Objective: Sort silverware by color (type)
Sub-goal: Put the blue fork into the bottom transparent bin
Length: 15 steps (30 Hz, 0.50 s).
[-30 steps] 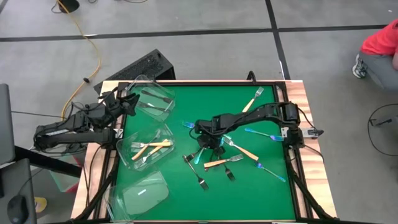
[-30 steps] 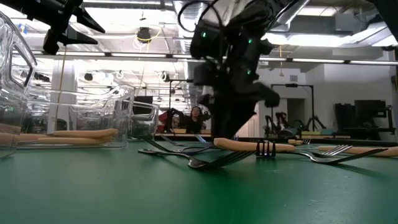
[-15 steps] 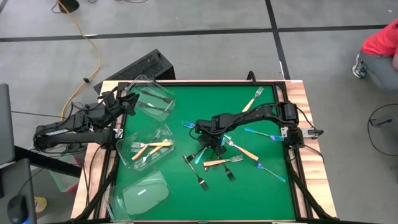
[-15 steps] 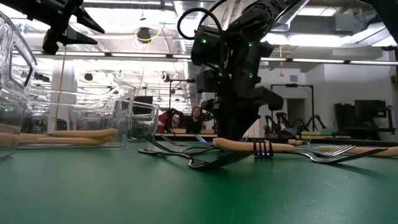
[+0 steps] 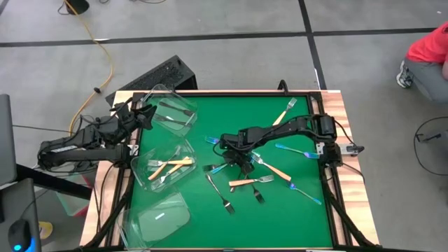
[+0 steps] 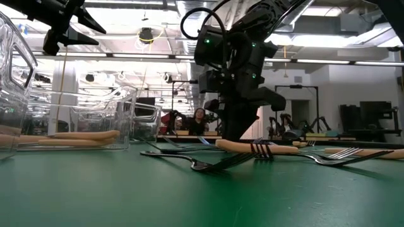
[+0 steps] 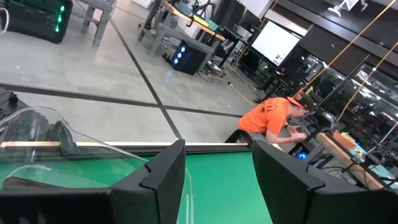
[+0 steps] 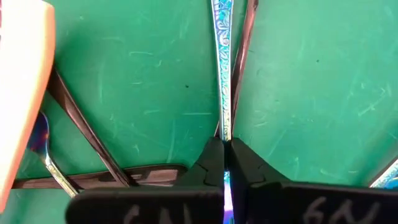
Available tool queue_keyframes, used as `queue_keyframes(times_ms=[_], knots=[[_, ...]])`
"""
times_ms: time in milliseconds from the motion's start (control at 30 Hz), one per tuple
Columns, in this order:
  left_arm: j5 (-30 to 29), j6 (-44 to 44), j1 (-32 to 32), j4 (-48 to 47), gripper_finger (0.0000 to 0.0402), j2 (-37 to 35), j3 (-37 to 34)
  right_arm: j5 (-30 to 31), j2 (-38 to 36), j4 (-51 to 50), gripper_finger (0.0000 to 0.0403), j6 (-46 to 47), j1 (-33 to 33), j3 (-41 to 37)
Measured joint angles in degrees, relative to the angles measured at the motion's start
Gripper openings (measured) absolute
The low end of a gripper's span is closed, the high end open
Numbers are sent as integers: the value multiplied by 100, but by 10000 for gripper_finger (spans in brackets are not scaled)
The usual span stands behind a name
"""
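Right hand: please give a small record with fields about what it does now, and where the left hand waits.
right hand: shut on the blue fork, low at the mat's centre
blue fork: iridescent handle pinched between the fingers, lying on the green mat
beside it: a dark grey fork close along the blue handle
left hand: open, over the far tub at the table's left edge
middle tub: holds cream-handled forks
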Motion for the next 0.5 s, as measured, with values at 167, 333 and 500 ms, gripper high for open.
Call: queue_keyframes(times_ms=[167,333,500], knots=[[0,-2,0,0,172,0,1,6,-17,-13,10,364,5,1],[0,-4,0,0,172,0,-1,-5,-106,-191,11,715,5,3],[0,-4,0,0,172,0,-1,-22,-217,-484,11,1003,12,3]])
